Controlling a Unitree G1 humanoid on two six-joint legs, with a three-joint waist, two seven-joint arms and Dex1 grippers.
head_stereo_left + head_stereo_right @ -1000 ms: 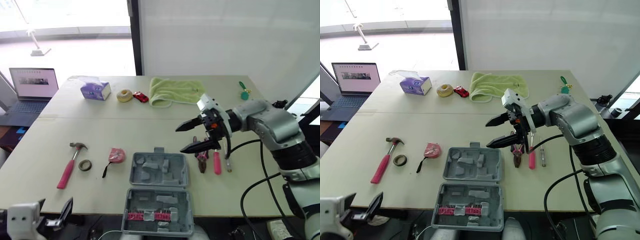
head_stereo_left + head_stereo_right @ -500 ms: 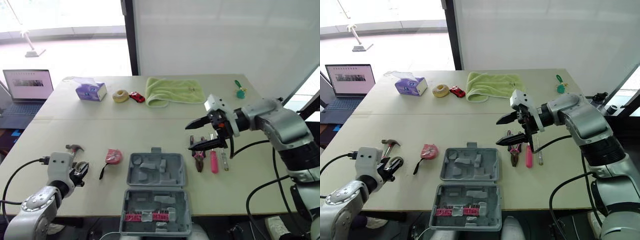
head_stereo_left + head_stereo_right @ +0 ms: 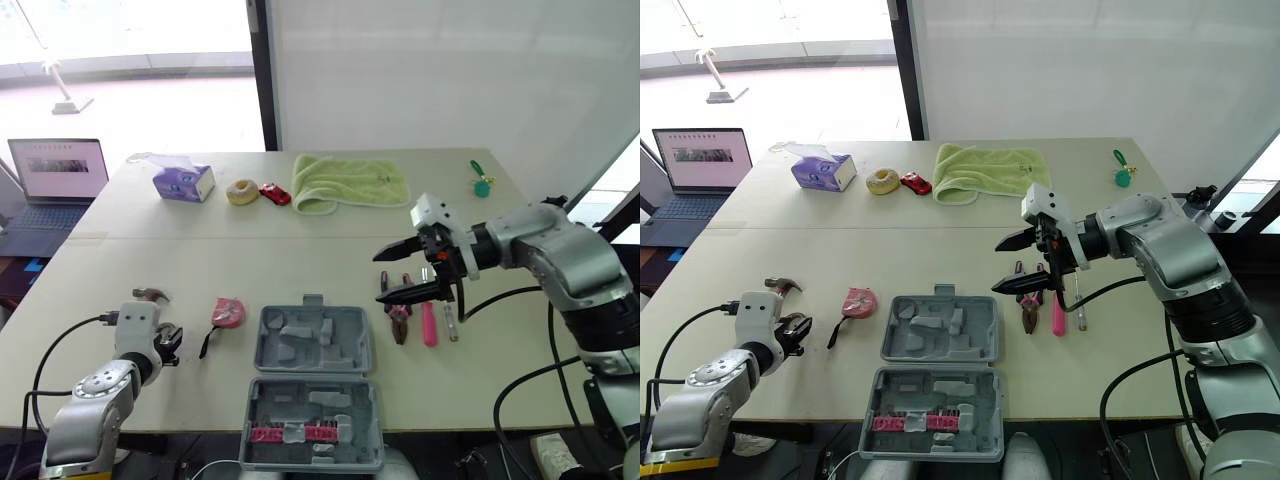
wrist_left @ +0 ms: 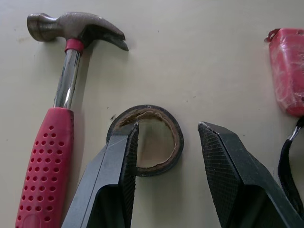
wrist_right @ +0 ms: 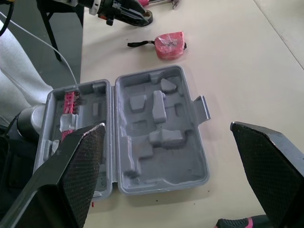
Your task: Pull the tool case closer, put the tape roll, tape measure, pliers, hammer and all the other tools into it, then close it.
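The grey tool case (image 3: 264, 345) lies open at the table's front middle, and a row of pink bits sits in its near half. The black tape roll (image 4: 147, 140) lies flat by the red-handled hammer (image 4: 52, 142). My left gripper (image 4: 167, 126) is open over the roll, one finger inside its hole and the other outside. The red tape measure (image 3: 229, 313) lies between the roll and the case. Right of the case are the pliers (image 3: 399, 318), a pink screwdriver (image 3: 429, 325) and a thin screwdriver (image 3: 450, 322). My right gripper (image 3: 380, 276) hangs open above the pliers, holding nothing.
Along the far side of the table (image 3: 300, 260) are a purple tissue box (image 3: 183, 182), a cream ring (image 3: 241, 191), a red toy car (image 3: 275, 194), a green towel (image 3: 350, 183) and a small green item (image 3: 481, 181). A laptop (image 3: 57, 170) stands off the table's left.
My left arm has moved in from the front edge, come down and set its open fingers over the tape roll. My right gripper has drawn back a little to the right, still open.
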